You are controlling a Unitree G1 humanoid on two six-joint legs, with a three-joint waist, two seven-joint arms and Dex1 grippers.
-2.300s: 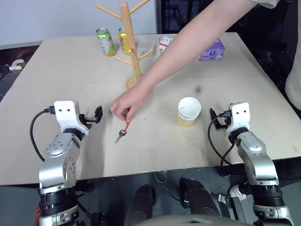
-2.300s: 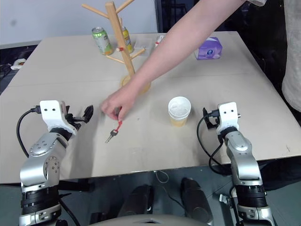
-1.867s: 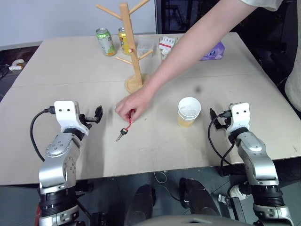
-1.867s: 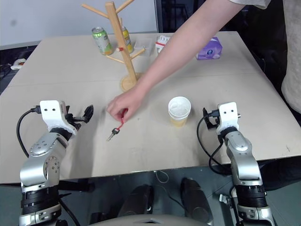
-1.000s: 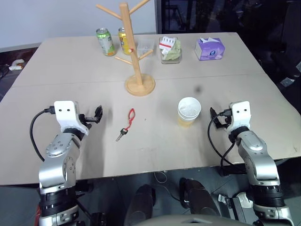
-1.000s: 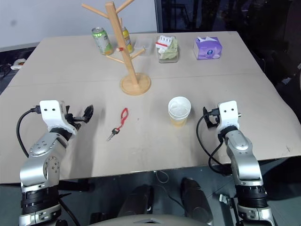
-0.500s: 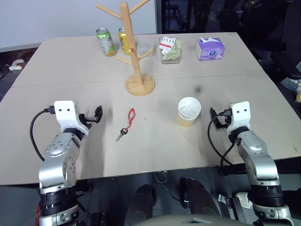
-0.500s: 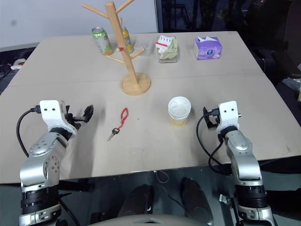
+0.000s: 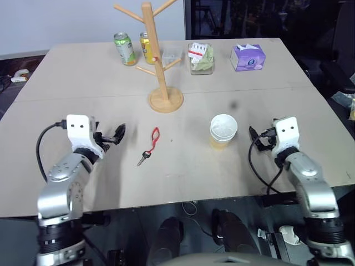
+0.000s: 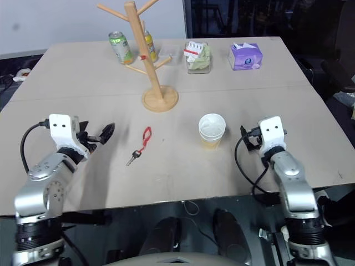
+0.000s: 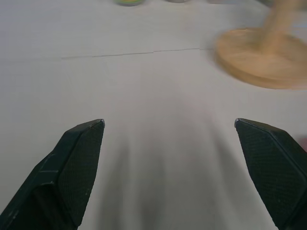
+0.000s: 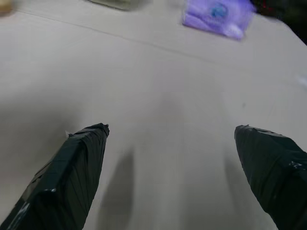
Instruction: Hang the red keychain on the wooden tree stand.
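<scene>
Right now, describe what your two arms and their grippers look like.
Both arms are silver-grey metal segments with black joint bands near the base. Each wrist carries a white boxy housing with small dark dots on its face, and a black cable loops from it back along the forearm. The left gripper and the right gripper each have two black wedge-shaped fingers with textured inner faces.

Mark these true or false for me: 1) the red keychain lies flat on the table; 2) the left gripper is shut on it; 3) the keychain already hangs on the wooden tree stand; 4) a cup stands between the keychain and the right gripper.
1) True: the red keychain lies on the table.
2) False: the left gripper is open, beside it, not touching.
3) False: the wooden tree stand carries no keychain.
4) True: the cup stands between it and the right gripper.
</scene>
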